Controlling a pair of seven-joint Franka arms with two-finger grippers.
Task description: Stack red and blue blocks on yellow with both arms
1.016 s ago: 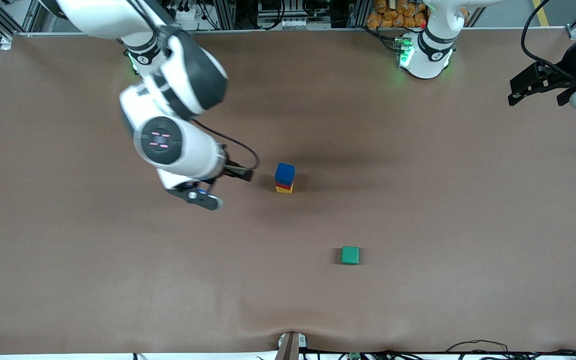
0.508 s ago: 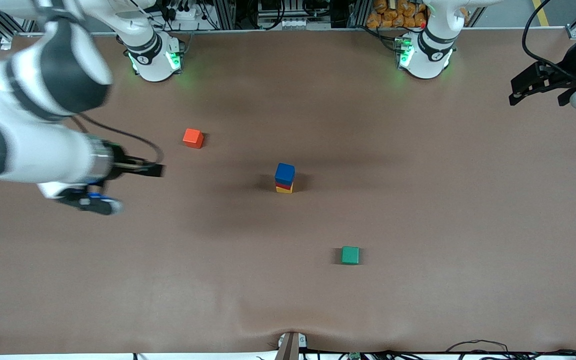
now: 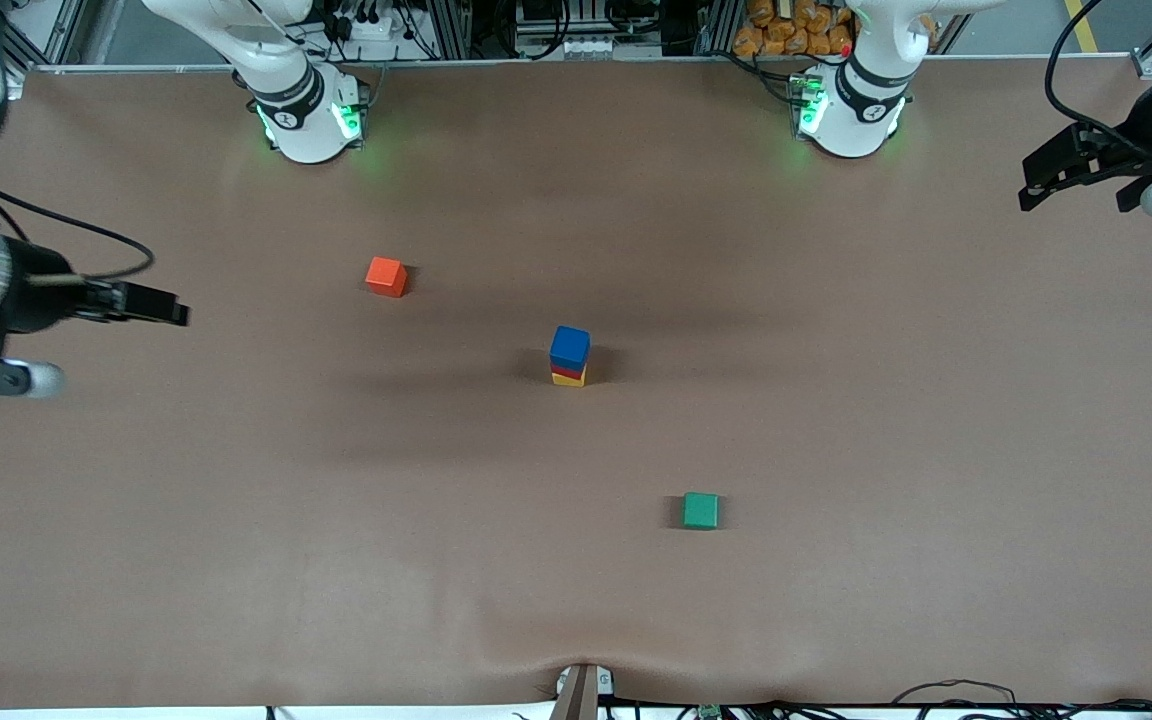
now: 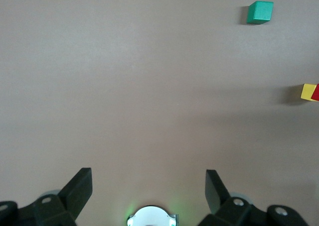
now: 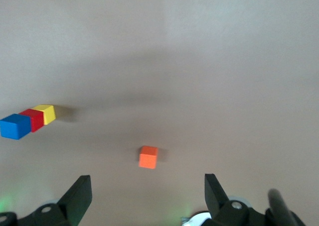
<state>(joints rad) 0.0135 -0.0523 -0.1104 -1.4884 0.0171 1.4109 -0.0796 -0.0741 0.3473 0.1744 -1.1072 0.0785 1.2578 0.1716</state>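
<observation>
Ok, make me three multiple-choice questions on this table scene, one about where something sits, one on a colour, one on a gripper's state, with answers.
1. Where is the small green cube?
A. On the stack
B. Alone on the table, nearer the front camera than the stack
C. In a gripper

2. Which cube tops the stack?
A. Deep blue cube
B. Bright red cube
C. Plain yellow cube

3. The right gripper is:
A. Shut on a cube
B. Open and empty
C. Out of view

Answers: 1 B, it sits lower in the front view, apart. 2 A, blue over red over yellow. 3 B, its fingers stand wide apart with nothing between.
</observation>
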